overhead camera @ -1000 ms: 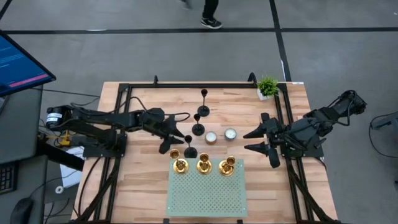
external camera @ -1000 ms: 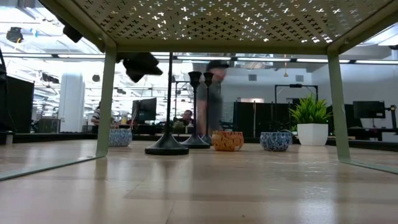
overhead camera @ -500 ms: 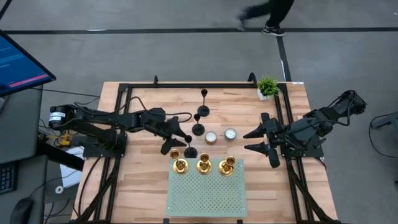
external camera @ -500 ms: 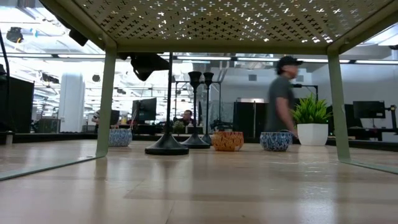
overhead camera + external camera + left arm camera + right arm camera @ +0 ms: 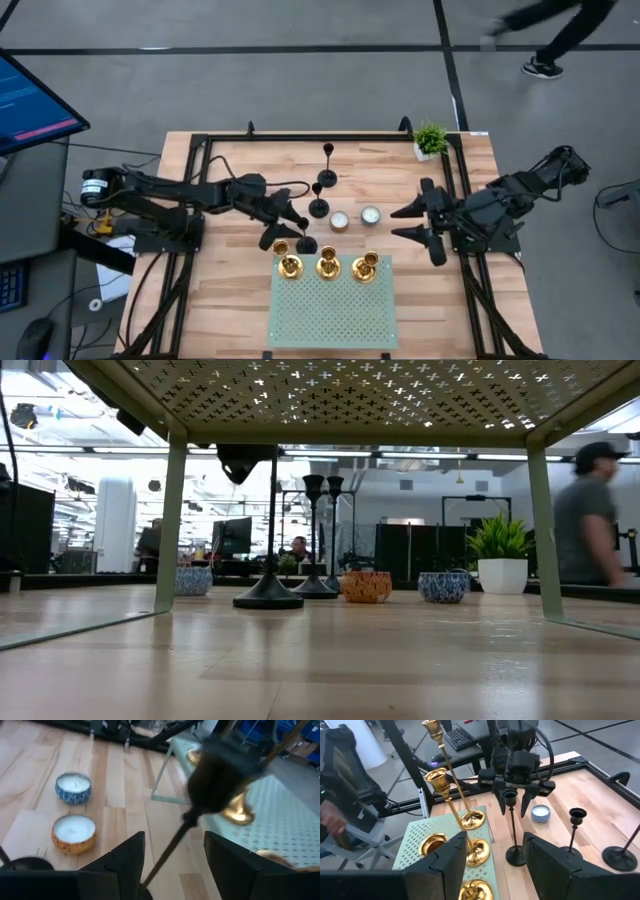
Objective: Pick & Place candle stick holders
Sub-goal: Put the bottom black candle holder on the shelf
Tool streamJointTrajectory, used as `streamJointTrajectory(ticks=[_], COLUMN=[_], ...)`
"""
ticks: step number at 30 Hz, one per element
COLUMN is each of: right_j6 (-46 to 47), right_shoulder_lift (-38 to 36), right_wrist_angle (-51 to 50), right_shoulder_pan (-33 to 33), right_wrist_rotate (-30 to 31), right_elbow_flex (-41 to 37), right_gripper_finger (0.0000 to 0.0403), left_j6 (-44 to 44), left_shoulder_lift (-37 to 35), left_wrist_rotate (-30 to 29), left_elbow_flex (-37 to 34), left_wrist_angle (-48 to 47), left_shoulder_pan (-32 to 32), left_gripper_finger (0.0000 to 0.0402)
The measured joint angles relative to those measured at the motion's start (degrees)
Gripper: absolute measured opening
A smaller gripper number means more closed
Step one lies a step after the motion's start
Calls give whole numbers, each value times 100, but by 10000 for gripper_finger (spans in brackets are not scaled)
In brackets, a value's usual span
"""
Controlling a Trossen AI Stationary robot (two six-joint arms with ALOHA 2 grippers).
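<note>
Three matte black candle stick holders stand on their round bases on the wooden table: the far one (image 5: 327,165), the middle one (image 5: 318,200) and the near one (image 5: 305,236). Three gold holders (image 5: 327,265) stand along the far edge of a green perforated stand (image 5: 330,312). My left gripper (image 5: 292,226) is open, one finger on either side of the near black holder's upper stem (image 5: 170,847), just below its cup (image 5: 510,796), with a gap on both sides. My right gripper (image 5: 405,222) hangs open above the table's right side, nothing between its fingers.
Two small candle bowls (image 5: 340,221) (image 5: 371,215) sit right of the black holders. A green potted plant (image 5: 430,138) stands at the far right corner. A dark frame (image 5: 330,137) rims the table. A person (image 5: 590,510) walks past beyond the table.
My left gripper has tipped its fingers upward and edged toward the near black holder's top, which has stayed standing in place. Behind the table a person has walked across toward the right.
</note>
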Motion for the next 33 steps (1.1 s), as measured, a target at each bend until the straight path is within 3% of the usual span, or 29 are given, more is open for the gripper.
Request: streamJointTrajectory(ticks=[7,12,21,33], right_j6=[3,10,16,49], right_shoulder_lift=[0,0,-1,0], right_wrist_angle=[1,1,-26,-45], right_shoulder_pan=[-83,-79,-79,-79], right_wrist_rotate=[-2,-11,-21,-20], right_elbow_flex=[0,0,0,0], right_gripper_finger=[184,184,184,184], left_j6=[0,2,78,535], left_shoulder_lift=[728,794,408,-479], left_wrist_rotate=[-1,-17,41,-1109], left_elbow_flex=[0,0,0,-2], left_wrist_angle=[709,837,831,828], left_shoulder_pan=[-117,-112,-88,-94], left_gripper_finger=[203,184,17,13])
